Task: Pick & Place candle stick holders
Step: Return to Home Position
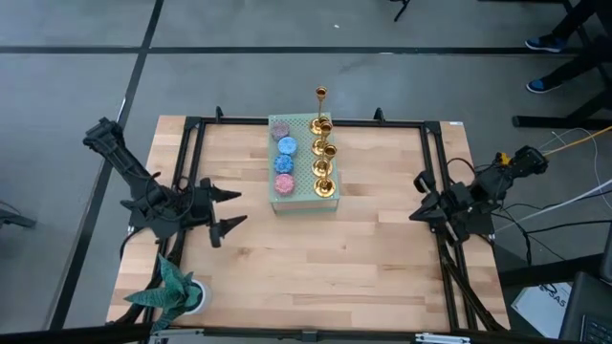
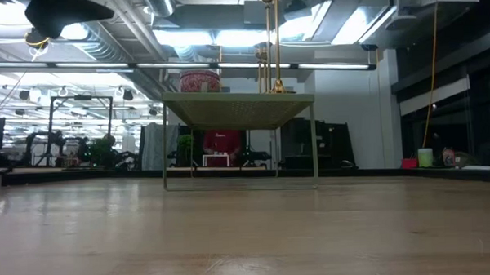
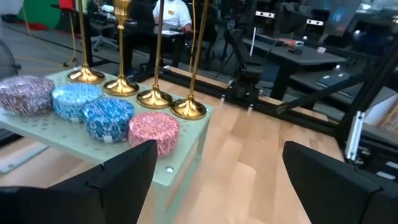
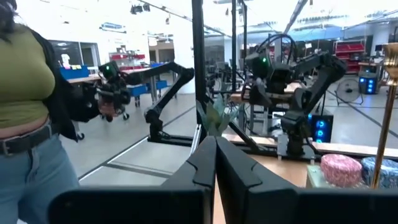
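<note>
I am resting my left arm bent over the desk's left side, and my left gripper is pointing inward with its fingers spread wide. My right arm is sitting folded at the right edge, and my right gripper is pressing its 2 fingers together.

even overhead light leaves the wooden table bright with faint shadows. ceiling strip lights glare white in the low view.
</note>
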You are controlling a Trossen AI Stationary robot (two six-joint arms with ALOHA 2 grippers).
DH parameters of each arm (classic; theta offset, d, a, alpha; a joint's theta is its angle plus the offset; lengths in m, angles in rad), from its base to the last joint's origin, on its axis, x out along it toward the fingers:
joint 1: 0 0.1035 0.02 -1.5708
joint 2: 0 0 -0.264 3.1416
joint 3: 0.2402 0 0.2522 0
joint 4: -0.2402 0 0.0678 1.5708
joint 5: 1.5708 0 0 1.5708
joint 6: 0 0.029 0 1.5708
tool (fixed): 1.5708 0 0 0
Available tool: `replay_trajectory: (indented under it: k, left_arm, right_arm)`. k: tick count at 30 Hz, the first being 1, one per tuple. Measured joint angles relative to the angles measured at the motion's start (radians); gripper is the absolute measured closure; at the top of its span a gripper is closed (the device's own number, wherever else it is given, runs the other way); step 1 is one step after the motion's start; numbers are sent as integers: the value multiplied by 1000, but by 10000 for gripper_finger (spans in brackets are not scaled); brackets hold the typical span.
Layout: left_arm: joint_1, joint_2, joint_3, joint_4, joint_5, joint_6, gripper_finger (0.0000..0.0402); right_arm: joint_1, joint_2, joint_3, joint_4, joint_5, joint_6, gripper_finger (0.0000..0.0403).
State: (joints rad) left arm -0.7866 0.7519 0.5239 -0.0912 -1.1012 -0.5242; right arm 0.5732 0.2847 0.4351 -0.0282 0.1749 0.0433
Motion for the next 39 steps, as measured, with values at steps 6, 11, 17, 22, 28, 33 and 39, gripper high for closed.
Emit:
replay_trajectory:
  k: [6,11,17,22,28,33,39]
  left_arm:
    - [-33,-5,-9,-25,-3,-94,56]
    - [-32,-5,-8,-20,74,-145,56]
    - [-32,-22,-9,1,214,43,56]
    - [-26,-89,-94,244,386,283,56]
    - [9,-231,-319,496,402,346,56]
    - [35,-398,-425,593,492,424,56]
    - [57,-610,-469,489,479,486,56]
  right_arm:
    - [0,41,0,75,-1,-7,389]
    - [0,101,0,104,-3,-42,389]
    - [0,132,0,118,-61,-86,389]
    - [0,123,0,117,-90,-100,389]
    - [0,123,0,111,-90,-100,389]
    - [0,123,0,112,-90,-93,389]
    - [0,123,0,109,-90,-65,389]
